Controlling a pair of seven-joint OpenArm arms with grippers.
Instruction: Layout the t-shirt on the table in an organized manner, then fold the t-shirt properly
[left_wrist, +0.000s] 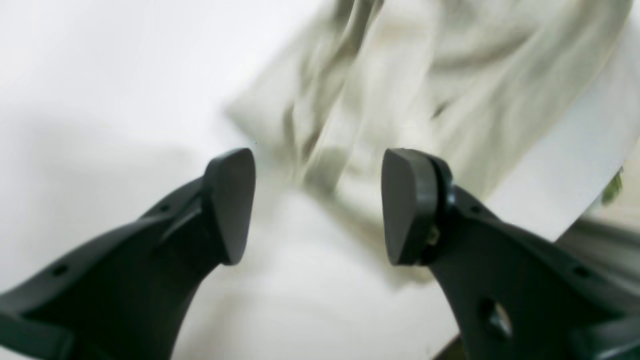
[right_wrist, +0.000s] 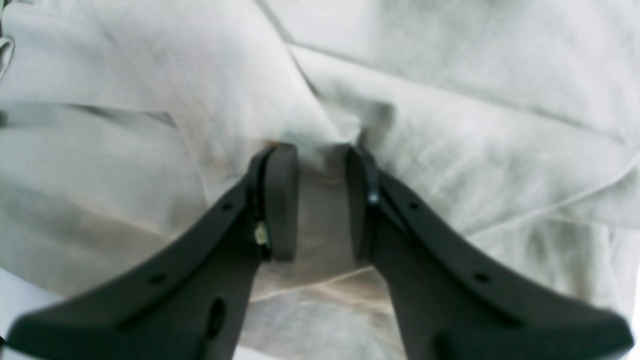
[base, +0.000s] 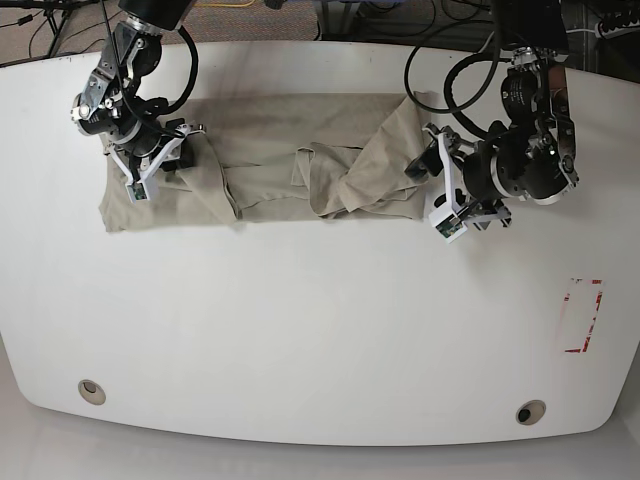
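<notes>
Beige t-shirt (base: 270, 165) rumpled on white table (base: 300, 330); right gripper (right_wrist: 320, 200) pinches its fabric, left gripper (left_wrist: 317, 205) part open, empty.

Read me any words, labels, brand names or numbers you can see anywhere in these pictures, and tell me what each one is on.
None readable.
t-shirt: plain, no print.
table: a red tape mark only, no lettering.
left gripper and right gripper: no markings visible.
</notes>
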